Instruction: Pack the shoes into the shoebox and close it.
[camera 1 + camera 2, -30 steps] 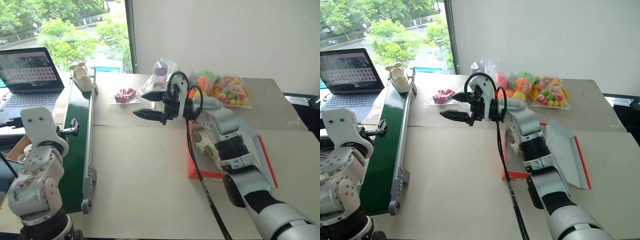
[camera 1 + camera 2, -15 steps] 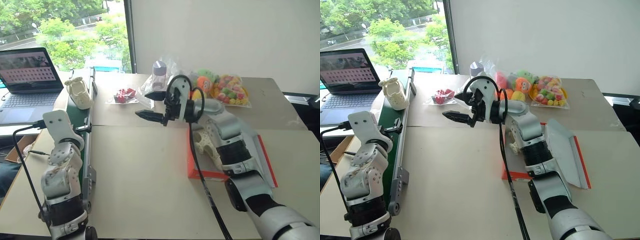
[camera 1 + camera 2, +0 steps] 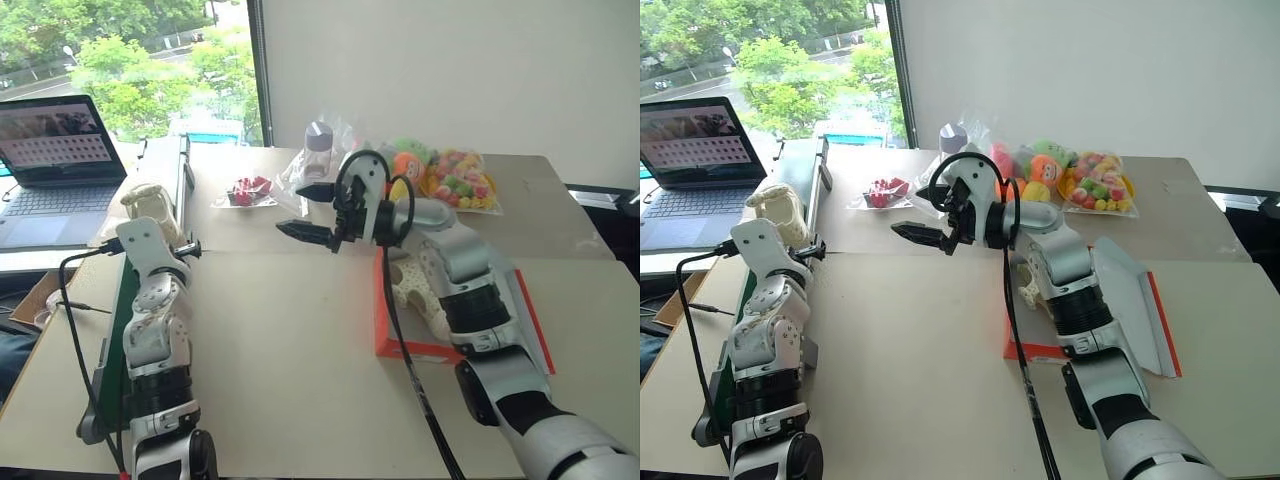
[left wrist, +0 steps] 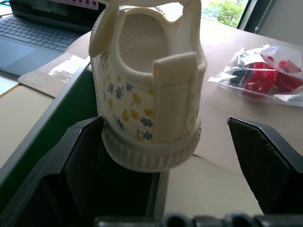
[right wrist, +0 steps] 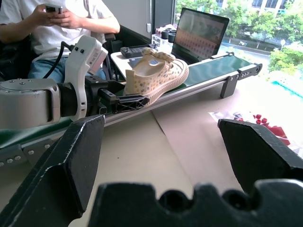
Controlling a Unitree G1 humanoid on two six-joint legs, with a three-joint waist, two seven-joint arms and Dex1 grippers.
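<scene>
One cream shoe (image 4: 151,90) with a small flower print stands on the green conveyor belt (image 3: 112,330) at the left, its heel towards me. My left gripper (image 4: 163,125) is open, and its fingers (image 4: 80,156) flank that heel without clamping it. The same shoe (image 5: 156,73) and the left gripper appear in the right wrist view. A second cream shoe (image 3: 415,290) lies in the open orange-red shoebox (image 3: 400,347), partly hidden under my right forearm. The right gripper (image 3: 295,208) hangs open and empty over the table, pointing left.
An open laptop (image 3: 55,140) stands left of the belt. At the table's back lie a clear bag of red pieces (image 3: 250,190), a bagged bottle (image 3: 318,145) and bags of colourful plush toys (image 3: 460,180). A seated person (image 5: 57,19) holds a phone beyond the belt.
The shoe has come nearer along the belt. My left arm has stretched forward and down, bringing its open fingers around the heel. The right gripper has stayed in place.
</scene>
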